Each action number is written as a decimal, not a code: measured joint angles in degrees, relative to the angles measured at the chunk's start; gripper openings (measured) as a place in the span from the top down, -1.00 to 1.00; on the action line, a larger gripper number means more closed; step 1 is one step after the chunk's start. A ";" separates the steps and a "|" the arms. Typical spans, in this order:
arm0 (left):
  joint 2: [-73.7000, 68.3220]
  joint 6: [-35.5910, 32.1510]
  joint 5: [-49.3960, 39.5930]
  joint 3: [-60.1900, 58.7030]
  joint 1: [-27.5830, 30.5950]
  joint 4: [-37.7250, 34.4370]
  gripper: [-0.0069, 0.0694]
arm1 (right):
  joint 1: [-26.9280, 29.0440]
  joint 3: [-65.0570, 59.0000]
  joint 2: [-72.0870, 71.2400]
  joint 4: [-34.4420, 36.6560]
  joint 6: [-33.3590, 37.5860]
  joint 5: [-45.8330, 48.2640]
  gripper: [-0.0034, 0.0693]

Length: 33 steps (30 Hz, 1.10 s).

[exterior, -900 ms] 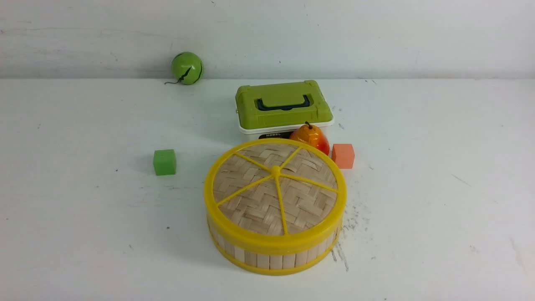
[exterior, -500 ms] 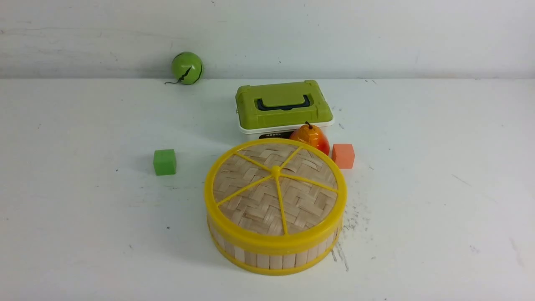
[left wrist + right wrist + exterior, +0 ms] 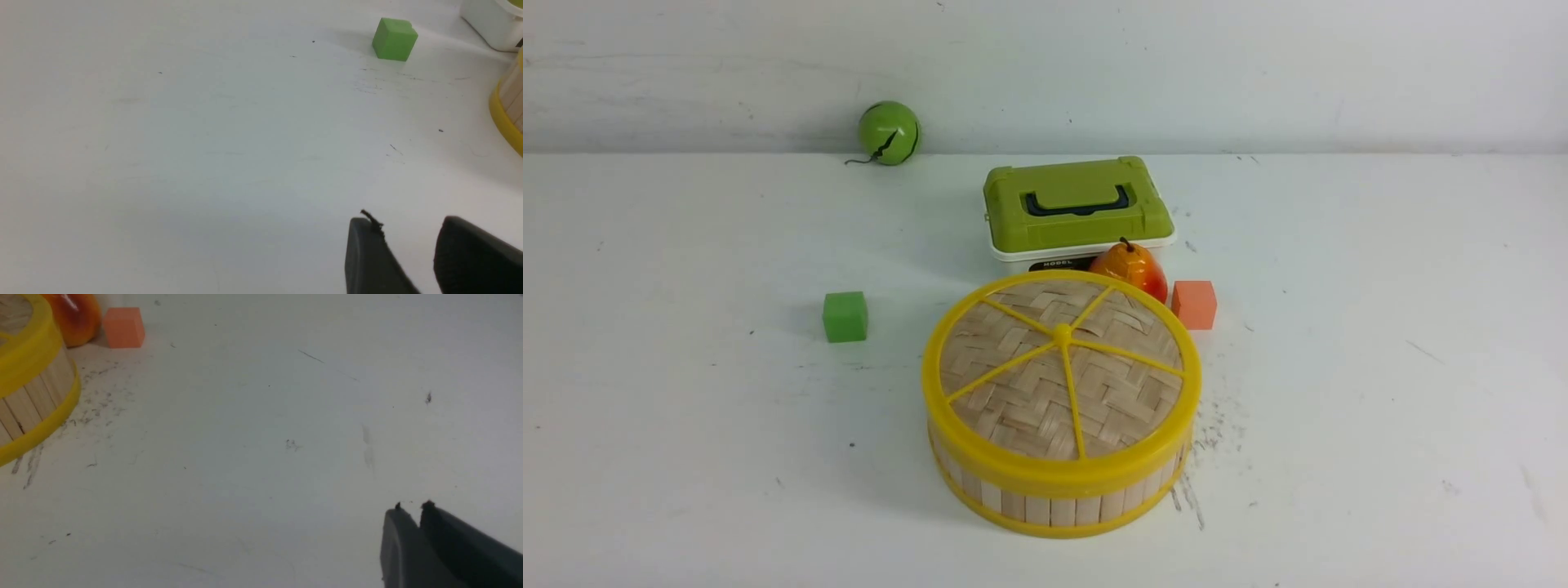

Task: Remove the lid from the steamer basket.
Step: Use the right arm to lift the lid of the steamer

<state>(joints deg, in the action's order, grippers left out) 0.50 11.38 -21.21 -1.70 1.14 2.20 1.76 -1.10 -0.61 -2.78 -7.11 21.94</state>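
The lid [image 3: 1062, 384], woven pale bamboo with a yellow rim and spokes, sits flat on the steamer basket [image 3: 1054, 508] in the middle of the table. Neither gripper shows in the front view. In the left wrist view my left gripper [image 3: 408, 223] hovers over bare table, open and empty, with the basket's yellow bottom rim [image 3: 506, 122] at the frame's edge. My right gripper [image 3: 412, 508] is shut on nothing, over bare table well away from the basket wall [image 3: 36, 396] and the lid rim [image 3: 28, 347].
Behind the basket stands a white box with a green lid [image 3: 1078, 204], with a pear [image 3: 1131, 268] and an orange cube [image 3: 1194, 304] beside it. A green cube [image 3: 845, 316] lies to the left. A green ball [image 3: 888, 132] rests at the back wall.
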 joint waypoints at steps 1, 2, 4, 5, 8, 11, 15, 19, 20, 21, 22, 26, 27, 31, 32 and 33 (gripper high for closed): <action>0.00 0.00 0.00 0.00 0.00 0.00 0.19 | 0.00 0.00 0.00 1.77 -1.54 -0.08 0.70; 0.00 0.00 0.00 0.00 0.00 0.00 0.19 | 0.00 0.00 0.00 4.96 -3.95 -0.35 0.70; 0.00 0.00 0.00 0.00 0.00 0.00 0.19 | 0.00 -0.07 0.00 13.01 -9.72 -0.76 0.69; 0.00 0.00 0.00 0.00 0.00 0.00 0.19 | 0.00 -0.21 0.00 20.02 -15.58 -1.36 0.68; 0.00 0.00 0.00 0.00 0.00 0.00 0.19 | 0.00 -0.49 0.00 35.59 -26.00 -2.95 0.67; 0.00 0.00 0.00 0.00 0.00 0.00 0.19 | 0.00 -0.49 0.00 40.39 -27.89 -4.44 0.67; 0.00 0.00 0.00 0.00 0.00 0.00 0.19 | 0.00 -0.49 0.00 40.34 -26.45 -4.95 0.66; 0.00 0.00 0.00 0.00 0.00 0.00 0.19 | 0.00 -0.24 0.00 39.91 -23.07 -4.53 0.65; 0.00 0.00 0.00 0.00 0.00 0.00 0.19 | 0.00 1.77 0.00 38.40 -18.03 -2.13 0.66; 0.00 0.00 0.00 0.00 0.00 0.00 0.19 | 0.00 4.30 0.56 36.62 -12.53 1.49 0.67; 0.00 0.00 0.00 0.00 0.00 0.00 0.19 | 0.00 5.59 1.06 35.95 -11.55 2.16 0.68; 0.00 0.00 0.00 0.00 0.00 0.00 0.19 | 0.00 26.21 17.73 30.89 9.88 20.84 0.92; 0.00 0.00 0.00 0.00 0.00 0.00 0.19 | 0.00 31.51 22.49 30.55 13.42 24.25 0.95; 0.00 0.00 0.00 0.00 0.00 0.00 0.19 | 0.00 48.37 37.71 30.69 25.06 37.49 0.96; 0.00 0.00 0.00 0.00 0.00 0.00 0.19 | -0.13 52.51 41.67 30.85 27.23 40.70 0.96; 0.00 0.00 0.00 0.00 0.00 0.00 0.19 | -0.42 55.48 44.63 31.01 28.87 42.86 0.95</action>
<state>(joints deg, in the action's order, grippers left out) 0.50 11.38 -21.21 -1.70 1.14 2.20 1.34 54.38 44.02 28.23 21.76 64.80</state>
